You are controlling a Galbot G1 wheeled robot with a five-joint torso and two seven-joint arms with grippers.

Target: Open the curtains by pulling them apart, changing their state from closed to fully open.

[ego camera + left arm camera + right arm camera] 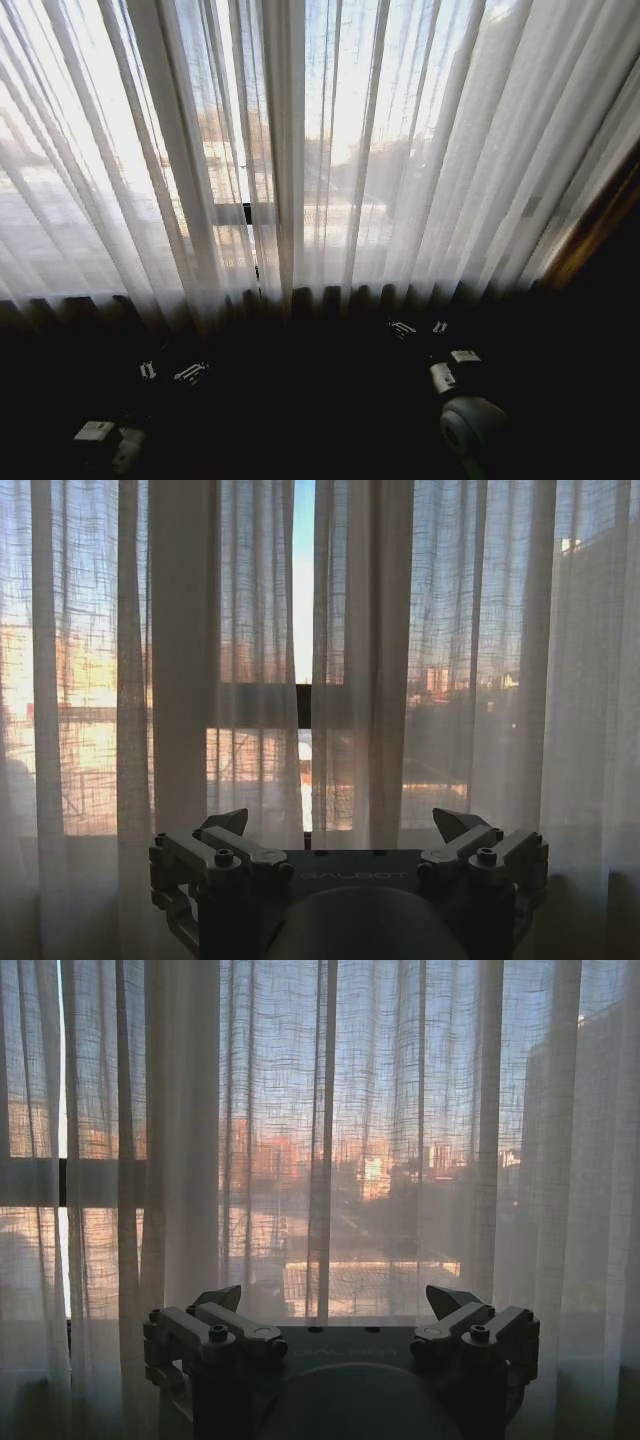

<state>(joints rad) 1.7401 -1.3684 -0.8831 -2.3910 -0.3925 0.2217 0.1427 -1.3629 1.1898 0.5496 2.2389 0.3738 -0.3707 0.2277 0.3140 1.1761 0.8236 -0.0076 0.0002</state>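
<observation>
You are looking at two tall, sheer, off-white curtains of linen-like weave hanging in long vertical pleats across the window: the left curtain panel (120,160) and the right curtain panel (450,150) meet near the middle of the head view, with only a thin slit between their inner edges. In your left wrist view that slit (303,630) shows as a narrow strip of clear sky between the two panels, and a dark horizontal window frame bar (304,705) crosses behind it. The fabric is backlit, so buildings outside show through as soft shapes. Your left gripper (340,825) sits low in front of the curtains, aimed almost at the gap, its two grey fingers (225,825) spread wide apart and holding nothing, clear of the cloth. Your right gripper (335,1300) is likewise low and spread wide, empty, facing the right panel (380,1140), with the slit (62,1110) off toward the robot's left of it. In the head view both arms lie in deep shadow below the hems, the left gripper (170,372) at lower left and the right gripper (418,327) at lower right, well apart from each other.
</observation>
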